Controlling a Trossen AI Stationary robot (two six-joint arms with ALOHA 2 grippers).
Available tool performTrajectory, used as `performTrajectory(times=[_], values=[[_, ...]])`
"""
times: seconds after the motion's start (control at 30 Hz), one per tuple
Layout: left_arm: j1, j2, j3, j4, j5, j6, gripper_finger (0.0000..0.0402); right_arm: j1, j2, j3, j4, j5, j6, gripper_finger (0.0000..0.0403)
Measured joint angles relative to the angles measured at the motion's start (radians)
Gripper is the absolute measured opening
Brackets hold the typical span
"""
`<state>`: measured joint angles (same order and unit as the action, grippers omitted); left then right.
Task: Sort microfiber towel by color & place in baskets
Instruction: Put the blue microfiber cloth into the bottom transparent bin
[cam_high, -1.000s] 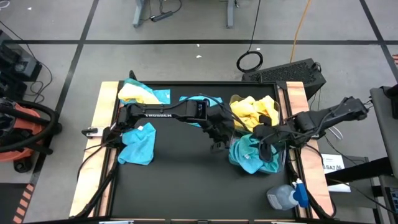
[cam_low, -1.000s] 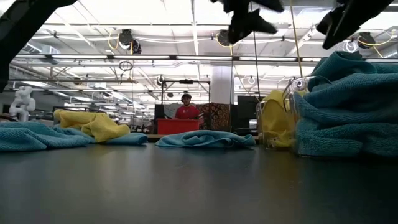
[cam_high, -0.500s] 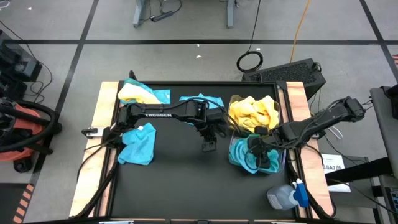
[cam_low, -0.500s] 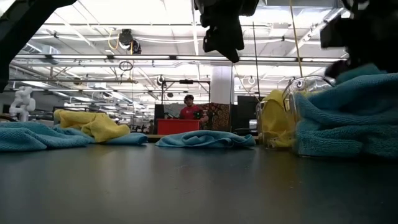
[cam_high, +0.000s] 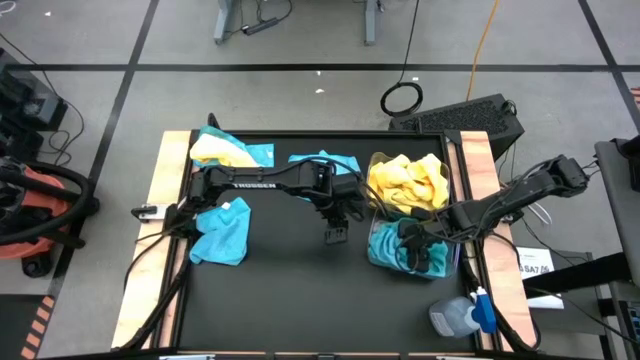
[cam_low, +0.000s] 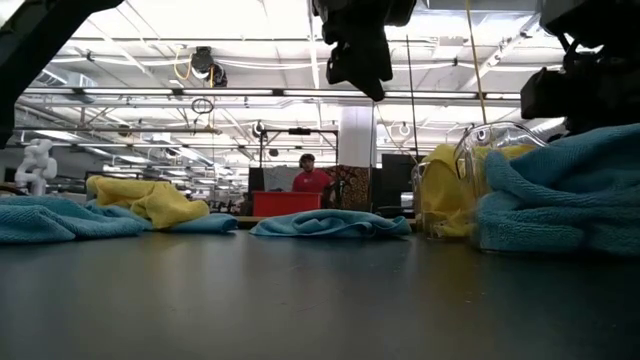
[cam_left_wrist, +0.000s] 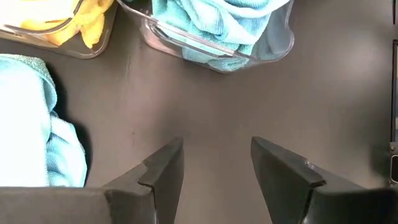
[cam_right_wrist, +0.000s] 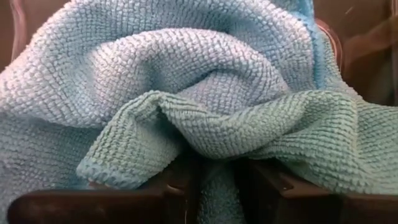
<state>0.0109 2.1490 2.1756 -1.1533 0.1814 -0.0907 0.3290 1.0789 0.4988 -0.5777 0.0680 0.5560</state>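
Note:
Two clear baskets stand at the table's right: the far one (cam_high: 372, 168) holds yellow towels (cam_high: 405, 180), and the near one (cam_high: 455, 262) holds teal towels (cam_high: 390, 250). My right gripper (cam_high: 415, 245) is down in the teal pile, shut on a teal towel (cam_right_wrist: 205, 93). My left gripper (cam_high: 335, 236) is open and empty above the bare table middle, left of the baskets; its wrist view (cam_left_wrist: 214, 149) shows both baskets ahead. Loose towels lie flat on the table: a teal one (cam_high: 222, 232) at left, a yellow and teal heap (cam_high: 225, 150) at far left, and a teal one (cam_high: 322, 160) at far middle. My right gripper pinches a raised fold of the teal towel (cam_right_wrist: 214, 149) between its two fingers (cam_right_wrist: 177, 183). It comes from above, slanting in from the table's right. The towel lies on the pile in the near basket, slack and bunched around the fingers.
A grey bottle with a blue cap (cam_high: 460, 315) lies at the near right corner. A black box (cam_high: 465, 118) sits beyond the far right corner. The table's middle and near part (cam_high: 300, 300) is bare. A person (cam_low: 310, 175) stands far off in the room.
My right gripper has gone down and toward the near edge into the teal basket, and the teal pile now stands lower. My left gripper has moved away from the baskets toward the table's left and a little down, then kept still.

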Motion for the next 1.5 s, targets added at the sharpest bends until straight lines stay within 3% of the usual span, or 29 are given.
performTrajectory(times=[0.27,0.63,0.83,1.27,1.5], values=[[0.000,-0.006,0.000,-0.004,-0.020,0.000,0.0191,0.000,-0.055,0.040,-0.062,-0.104,0.047,0.0086],[0.014,-0.086,0.000,-0.023,-0.144,0.033,0.0191,0.000,-0.155,0.223,-0.184,-0.069,-0.010,0.0087],[0.034,-0.143,0.000,-0.118,-0.222,0.050,0.0191,0.000,-0.191,0.306,-0.224,-0.040,-0.019,0.0092],[0.055,-0.245,-0.060,-0.322,-0.283,0.048,0.0191,0.000,-0.207,0.453,-0.297,-0.011,-0.042,0.0251],[0.054,-0.312,-0.202,-0.315,-0.286,0.040,0.0191,0.000,-0.207,0.510,-0.298,0.009,-0.049,0.0295]])
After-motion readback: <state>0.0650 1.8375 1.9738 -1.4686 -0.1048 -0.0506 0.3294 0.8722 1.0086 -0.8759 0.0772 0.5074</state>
